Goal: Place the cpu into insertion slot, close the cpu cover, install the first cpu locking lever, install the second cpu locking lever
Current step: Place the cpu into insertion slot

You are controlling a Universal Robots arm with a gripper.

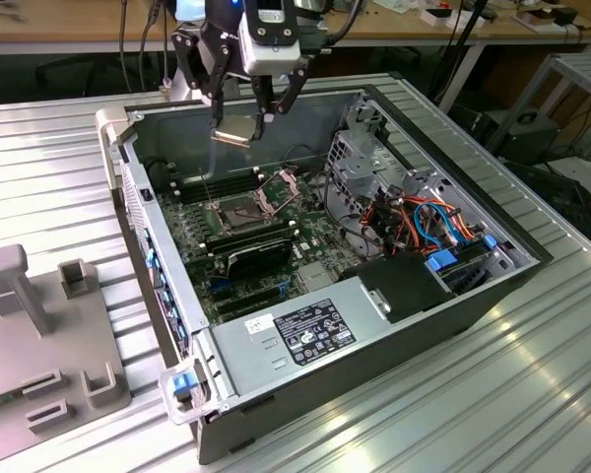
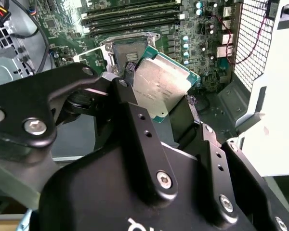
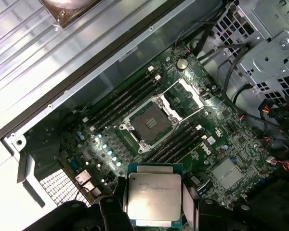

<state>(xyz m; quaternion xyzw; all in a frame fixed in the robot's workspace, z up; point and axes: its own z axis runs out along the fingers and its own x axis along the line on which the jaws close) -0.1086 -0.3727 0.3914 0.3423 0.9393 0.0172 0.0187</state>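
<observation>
Grips the cpu by two opposite edges, jaws of the gripper drawn narrow onto it, dull silver top turned toward the cameras in both wrist views. Hangs above the open case, well apart from the slot lying bare and dark-centred on the board below. Cover tipped up and open just beside the slot, leaving the way in clear.

Step in hand, by the look of it: the first, placing the chip. No seating yet; cover not closed.

Calls, as a judgement, for squaring the chip to the socket rim, matching corner and notches, coming down level, and releasing without dropping or dragging across the contacts.

Hard to make out: the two locking levers, thin and lost among the board's parts; the chip's corner mark; the socket's contacts. Lower edge of the chip cut off behind the gripper body in the first wrist view; fingertips largely hidden behind it in the second wrist view.
</observation>
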